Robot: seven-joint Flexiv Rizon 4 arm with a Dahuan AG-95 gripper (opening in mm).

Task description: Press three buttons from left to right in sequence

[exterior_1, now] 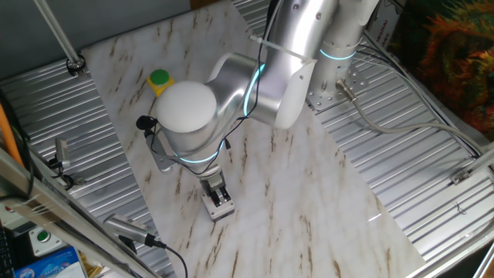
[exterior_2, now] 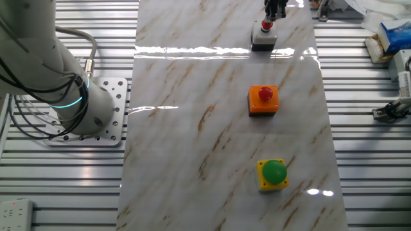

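Other fixed view | fingers (exterior_2: 276, 11) directly above grey-box button (exterior_2: 264, 27), state: cannot tell | orange-box button (exterior_2: 264, 94), yellow-box button (exterior_2: 274, 171) well apart along 1 line.

No text, label, brand, number or sign can be read in either fixed view.

The worktop (exterior_2: 192, 128) is white marble streaked with brown, carrying a yellow box (exterior_2: 272, 176) with a green button, an orange box (exterior_2: 263, 101) with a red button, and a grey box (exterior_2: 263, 40) with a red button.
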